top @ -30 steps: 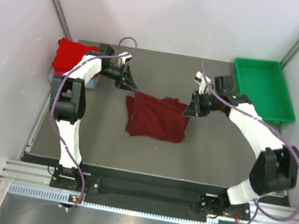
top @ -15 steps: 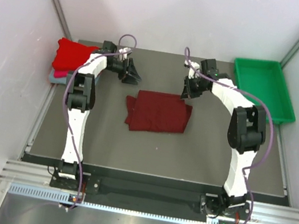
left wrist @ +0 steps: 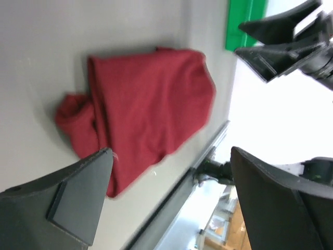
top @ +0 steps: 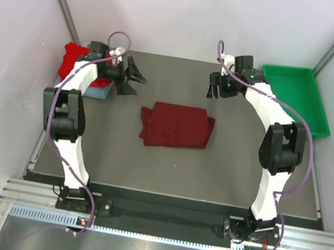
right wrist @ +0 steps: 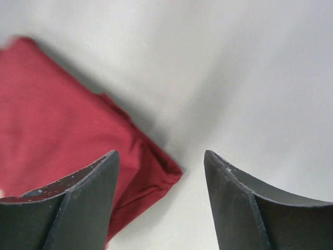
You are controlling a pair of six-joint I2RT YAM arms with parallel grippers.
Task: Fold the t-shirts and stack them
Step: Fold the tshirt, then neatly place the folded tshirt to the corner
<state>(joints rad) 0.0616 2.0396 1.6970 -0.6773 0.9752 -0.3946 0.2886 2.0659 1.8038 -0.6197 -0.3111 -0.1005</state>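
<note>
The dark maroon t-shirt (top: 176,125) is seen folded into a rough rectangle at the centre of the top view, lying flat on the grey table (top: 224,167) and touched by neither arm. The left gripper (top: 134,82) is held up and to the left of it, apart from the cloth, with its jaws spread wide and nothing between them. The right gripper (top: 213,91) is placed just above the shirt's upper right corner, its jaws likewise parted and empty. At the left edge a bright red t-shirt (top: 71,59) is stacked over a grey-blue t-shirt (top: 100,90). A green tray (top: 294,99) is set at the upper right.
</note>
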